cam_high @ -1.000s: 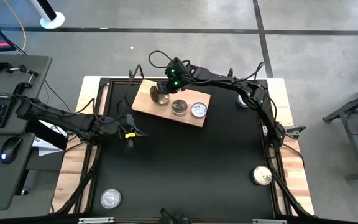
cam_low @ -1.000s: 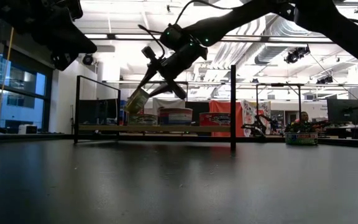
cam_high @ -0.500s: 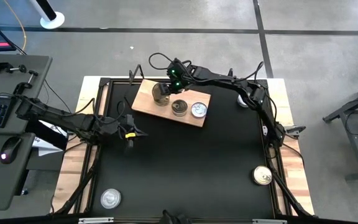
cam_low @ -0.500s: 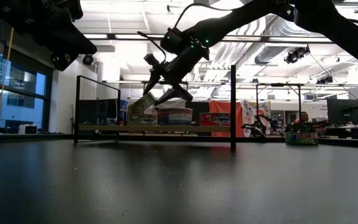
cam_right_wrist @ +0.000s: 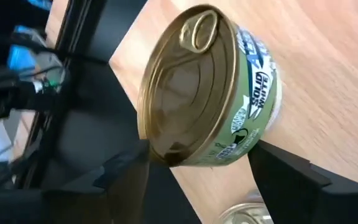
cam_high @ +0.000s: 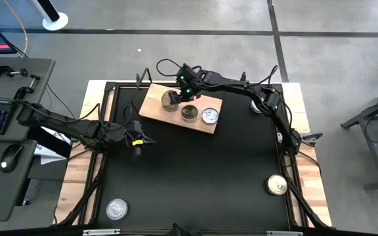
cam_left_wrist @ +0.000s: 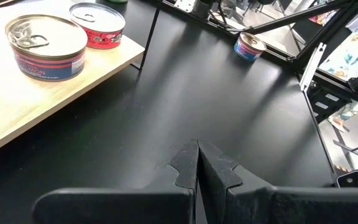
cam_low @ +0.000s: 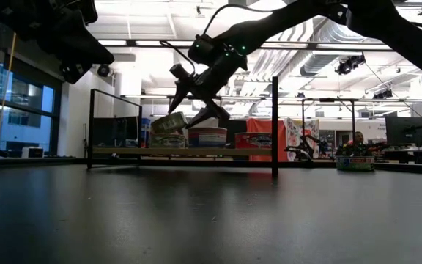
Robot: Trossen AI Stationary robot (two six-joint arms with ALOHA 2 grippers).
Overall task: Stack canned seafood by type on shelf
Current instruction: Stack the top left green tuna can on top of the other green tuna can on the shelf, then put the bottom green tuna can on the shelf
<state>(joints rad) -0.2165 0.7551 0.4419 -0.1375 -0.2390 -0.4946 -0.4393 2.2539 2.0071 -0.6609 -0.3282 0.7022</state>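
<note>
The gold-topped green-label can (cam_right_wrist: 210, 87) sits between my right fingers (cam_right_wrist: 278, 168) at the far left end of the shelf (cam_high: 151, 106). It is tilted, pull-tab top turned toward my wrist, lower edge about a can's height above the wood. From the low view the green-label can (cam_low: 168, 122) seems to lie on another tin beneath it. My right fingers stand spread on either side of the can, and I cannot make out firm contact on its wall.

Beside it on the shelf, toward the right, stand two more tins: a gold-topped can with a blue label (cam_left_wrist: 46, 45) in the middle and a silver-topped can with a red label (cam_left_wrist: 97, 22) at the right end. They are near each other and both upright.

Off the shelf, on the black bench (cam_high: 202, 177), one gold-topped can (cam_high: 277, 185) rests near the front right corner and one silver-topped can (cam_high: 117, 209) near the front left corner, well apart from each other and from the shelf.

My left gripper (cam_left_wrist: 197, 163) hangs over the bench to the left of the shelf, fingers pressed together with nothing between them.
</note>
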